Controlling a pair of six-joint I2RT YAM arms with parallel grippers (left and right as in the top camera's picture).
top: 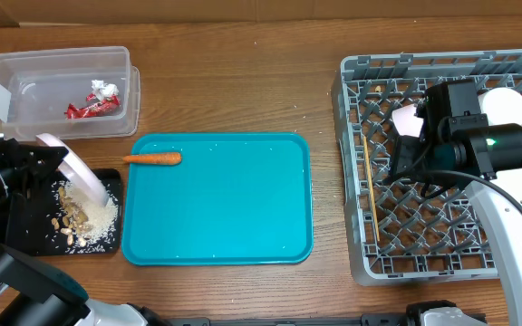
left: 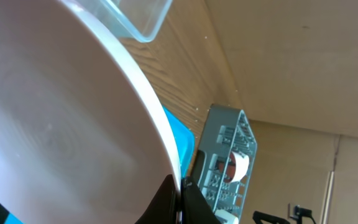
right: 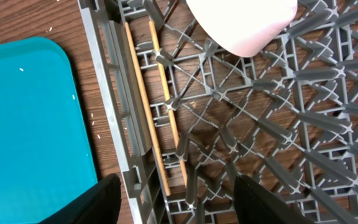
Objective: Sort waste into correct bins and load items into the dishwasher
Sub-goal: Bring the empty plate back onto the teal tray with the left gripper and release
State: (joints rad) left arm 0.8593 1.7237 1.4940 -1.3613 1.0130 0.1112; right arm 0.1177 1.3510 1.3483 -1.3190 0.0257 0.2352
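Note:
My left gripper (top: 36,165) is shut on the rim of a white plate (top: 84,177) and holds it tilted over the black tray (top: 25,231). Tan nut scraps (top: 69,222) and white grains lie in that tray. In the left wrist view the plate (left: 61,124) fills the left half of the frame, pinched between the fingers (left: 180,200). An orange carrot (top: 152,158) lies on the teal tray (top: 225,217). The clear tub (top: 25,109) holds a red wrapper (top: 93,107) and a white wad (top: 103,88). My right gripper (right: 176,193) is open and empty above the grey dish rack (top: 424,264), near the chopsticks (right: 146,106) and a white bowl (right: 241,25).
The rack's left wall (right: 98,74) stands next to the teal tray's right edge (right: 23,124). The chopsticks (top: 371,190) lie along the rack's left side. Another white round dish (top: 504,107) stands at the rack's back right. Bare wood table lies around the trays.

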